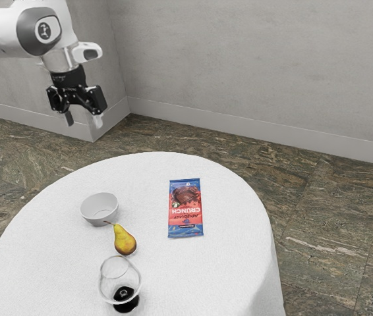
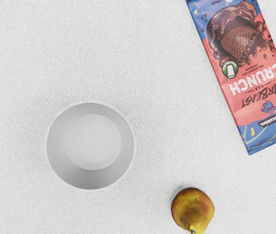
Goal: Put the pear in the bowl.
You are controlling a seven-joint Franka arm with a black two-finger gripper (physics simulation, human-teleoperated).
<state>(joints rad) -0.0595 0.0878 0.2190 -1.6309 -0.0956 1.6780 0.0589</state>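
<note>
Plainly ungrasped: pear (image 1: 125, 241) near the bowl (image 1: 101, 218), tool (image 1: 84, 120) empty

Tool: high above the far side of the round, white-covered desk (image 1: 51, 263); fingers spread, nothing between them.

Pear: on the cloth, near the bowl but apart from it, a gap visible in the wrist view. Seems to stand on its broad end, stem uppermost. Yellow, with a brownish-red blush. The bowl is upright and empty.

Handling, by judgement: modest weight, most of it low in the round body. Firm, though real flesh would bruise; skin smooth enough to slip if caught off-centre. Neck tapers, so a pinch up there could ride off or let the fruit swing. Better hold: straight down, one finger each side of the fullest part, moderate squeeze, stem left alone.

Hazards: wine glass (image 1: 119, 284) with dark contents close by the pear; fingers should open clear of it and of the bowl's rim. Chocolate bar (image 1: 186, 208) lies flat, out of the way. Next: approach from above, grip, lift over the rim, lower gently before release.
</note>
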